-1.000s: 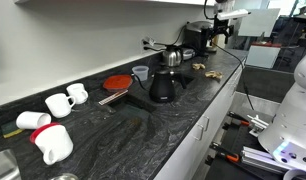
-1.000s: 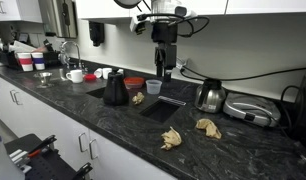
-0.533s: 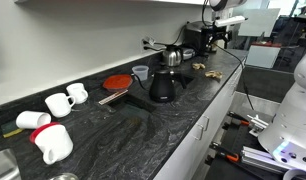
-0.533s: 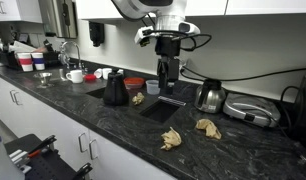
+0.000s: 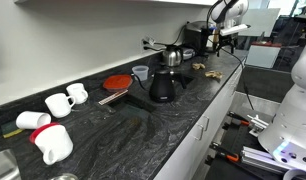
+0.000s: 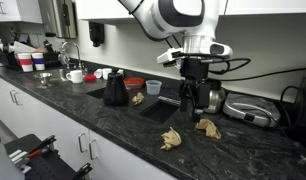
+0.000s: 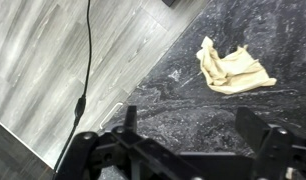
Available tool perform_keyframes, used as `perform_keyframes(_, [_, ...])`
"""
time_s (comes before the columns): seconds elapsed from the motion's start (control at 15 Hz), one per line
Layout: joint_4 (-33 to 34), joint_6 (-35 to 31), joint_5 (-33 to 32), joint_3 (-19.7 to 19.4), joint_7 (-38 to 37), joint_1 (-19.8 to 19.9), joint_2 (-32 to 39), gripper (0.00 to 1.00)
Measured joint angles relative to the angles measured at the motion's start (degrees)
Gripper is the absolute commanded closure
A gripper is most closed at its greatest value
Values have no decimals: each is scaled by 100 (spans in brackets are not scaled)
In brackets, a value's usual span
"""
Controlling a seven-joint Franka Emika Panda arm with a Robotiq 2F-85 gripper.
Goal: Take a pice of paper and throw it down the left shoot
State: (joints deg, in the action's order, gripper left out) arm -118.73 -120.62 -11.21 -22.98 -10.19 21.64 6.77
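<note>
Hovering pincer [image 7: 193,132] spread, empty, crumpled paper [image 7: 233,66] beyond, long axis slanting upper-left to lower-right

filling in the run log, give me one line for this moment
gripper: open, empty | position: above counter, near crumpled paper | paper: lying on counter, not yet grasped

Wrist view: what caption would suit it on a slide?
Open gripper above a dark counter, with a crumpled paper lying ahead near the edge.
</note>
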Motion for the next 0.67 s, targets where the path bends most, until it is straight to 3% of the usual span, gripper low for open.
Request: perform_keyframes(0.67, [216, 10, 26, -32, 55, 36, 280, 0])
